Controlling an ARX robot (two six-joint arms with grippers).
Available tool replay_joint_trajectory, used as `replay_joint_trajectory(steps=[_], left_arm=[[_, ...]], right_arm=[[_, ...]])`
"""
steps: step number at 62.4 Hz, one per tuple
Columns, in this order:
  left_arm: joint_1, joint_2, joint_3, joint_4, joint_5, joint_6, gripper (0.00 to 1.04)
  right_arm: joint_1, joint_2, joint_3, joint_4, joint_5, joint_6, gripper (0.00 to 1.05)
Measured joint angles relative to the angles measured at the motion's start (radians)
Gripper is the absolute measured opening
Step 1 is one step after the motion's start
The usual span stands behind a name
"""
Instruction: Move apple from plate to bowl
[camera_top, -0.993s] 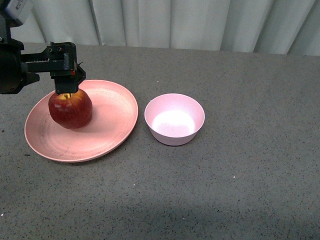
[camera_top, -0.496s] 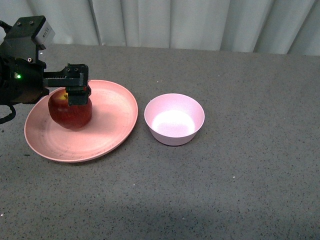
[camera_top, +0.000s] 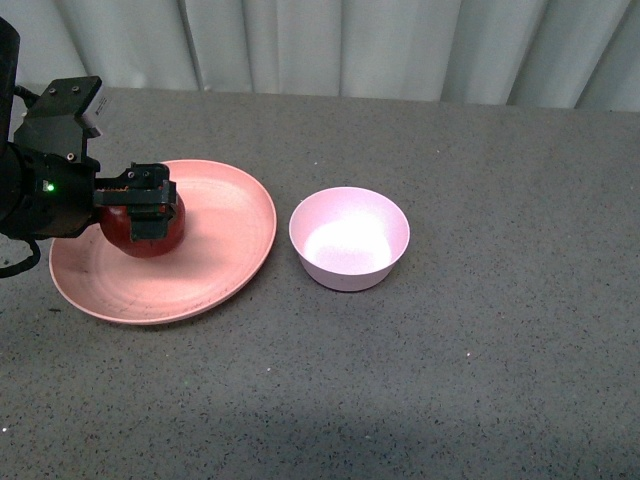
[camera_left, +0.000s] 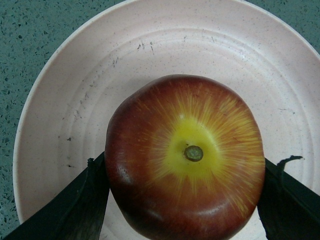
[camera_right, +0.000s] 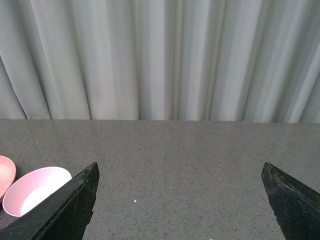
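The apple (camera_left: 185, 160) sits stem-up on the plate (camera_top: 220, 250) and lies squarely between the two dark fingers of the left gripper (camera_top: 145, 205), which flank its widest part. Whether they clamp it or only touch it I cannot tell. Its skin is glossy and round; the plate is shallow, speckled and matte. The small smooth bowl (camera_top: 300, 245) stands just right of the plate on the grainy counter (camera_top: 450, 380). The right gripper (camera_right: 180, 167) hangs wide and empty.

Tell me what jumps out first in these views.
A glossy dark-red apple with a yellow stem patch sits on the wide salmon-pink speckled plate, at the left in the front view, with the black jaws of the left arm open astride it. Right of the plate, the small pale pink round bowl stands empty.
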Motion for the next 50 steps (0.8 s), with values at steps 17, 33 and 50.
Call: replay_joint_trajectory(steps=[17,33,50], left_arm=[[-0.069,-0.094,-0.015,0.018,0.014,-0.016,0.72],[-0.237,-0.146,-0.002,0.037,0.011,-0.059,0.71],[-0.333,-0.091,0.050,0.038,-0.006,-0.087,0.71]], right_arm=[[0.000,0.000,0.000,0.000,0.000,0.000,0.95],[0.000,0.000,0.000,0.000,0.000,0.000,0.95],[0.000,0.000,0.000,0.000,0.000,0.000,0.95]])
